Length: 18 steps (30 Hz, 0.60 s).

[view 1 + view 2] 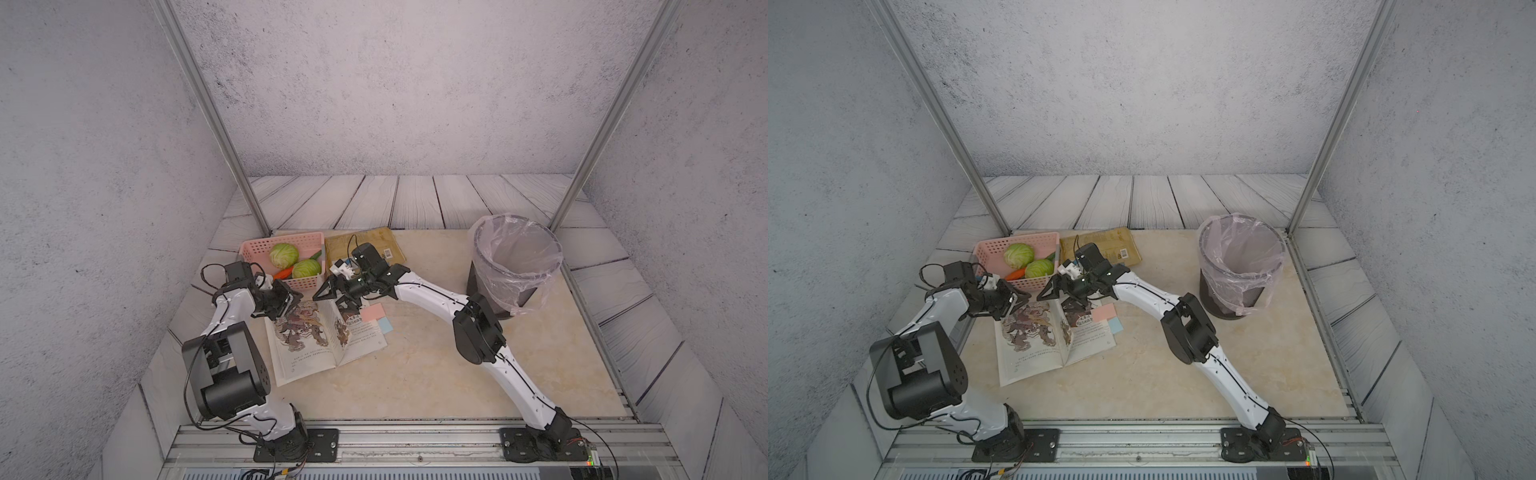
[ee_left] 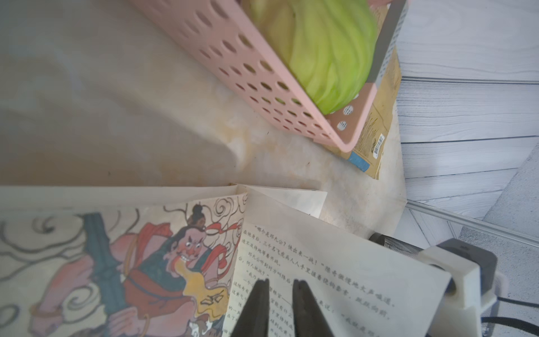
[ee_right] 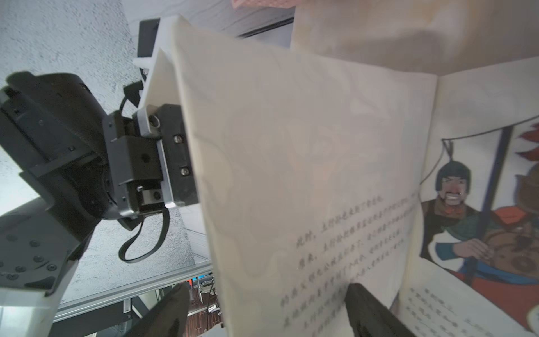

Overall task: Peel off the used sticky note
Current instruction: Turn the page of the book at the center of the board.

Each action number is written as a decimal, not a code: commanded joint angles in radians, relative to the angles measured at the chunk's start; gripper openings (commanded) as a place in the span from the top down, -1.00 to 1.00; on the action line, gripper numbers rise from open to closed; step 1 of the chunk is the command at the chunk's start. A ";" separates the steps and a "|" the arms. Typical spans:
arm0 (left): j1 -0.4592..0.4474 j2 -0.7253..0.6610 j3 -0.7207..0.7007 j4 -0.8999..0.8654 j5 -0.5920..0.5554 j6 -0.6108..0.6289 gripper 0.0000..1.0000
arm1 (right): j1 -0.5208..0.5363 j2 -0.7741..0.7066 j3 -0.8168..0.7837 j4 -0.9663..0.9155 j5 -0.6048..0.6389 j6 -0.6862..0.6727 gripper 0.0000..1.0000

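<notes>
An open picture book lies on the table. A pink sticky note and a blue one stick out past its right page; I cannot read writing on either. My right gripper hovers open over the book's far edge, with a lifted page standing between its spread fingers. My left gripper is at the book's far left corner, slightly open, fingertips over the text page and holding nothing I can see.
A pink basket with two cabbages and a carrot stands just behind the book. A brown packet lies beside it. A lined waste bin stands at the right, beyond the right arm's elbow.
</notes>
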 commanded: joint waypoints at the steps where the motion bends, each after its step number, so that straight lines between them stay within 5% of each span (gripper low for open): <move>1: 0.024 -0.036 0.012 -0.018 0.015 0.007 0.59 | 0.034 0.050 0.070 0.061 -0.045 0.081 -0.77; 6: 0.076 -0.076 0.053 -0.062 0.004 0.035 0.56 | 0.071 0.095 0.117 0.130 -0.050 0.150 -0.78; 12: 0.154 -0.143 0.098 -0.121 0.012 0.055 0.12 | 0.090 0.193 0.135 0.161 -0.039 0.202 -0.78; 18: 0.180 -0.147 0.068 -0.128 0.023 0.034 0.01 | 0.097 0.332 0.192 0.257 -0.041 0.324 -0.76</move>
